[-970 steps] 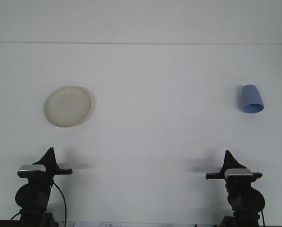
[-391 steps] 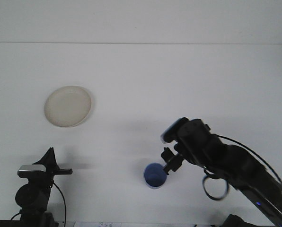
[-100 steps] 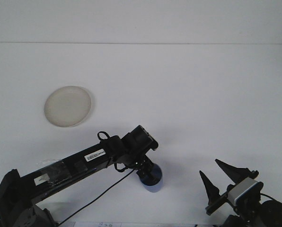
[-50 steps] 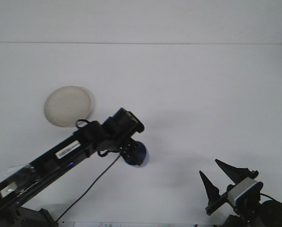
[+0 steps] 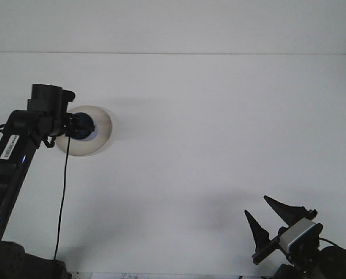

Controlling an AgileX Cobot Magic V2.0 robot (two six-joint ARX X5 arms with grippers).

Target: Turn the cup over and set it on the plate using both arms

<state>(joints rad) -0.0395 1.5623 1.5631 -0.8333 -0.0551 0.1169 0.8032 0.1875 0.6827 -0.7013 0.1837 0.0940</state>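
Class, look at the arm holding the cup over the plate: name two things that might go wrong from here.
1. The left end effector hides only part of the blue cup, and its open mouth shows, facing up; released tilted, it may tip.
2. The cup is roughly centred over the plate; it might still land near the rim.

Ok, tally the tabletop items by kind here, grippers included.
Cups: 1, blue cup, held over the plate
Plates: 1, cream plate
Grippers: 2, left gripper, right gripper
Total: 4
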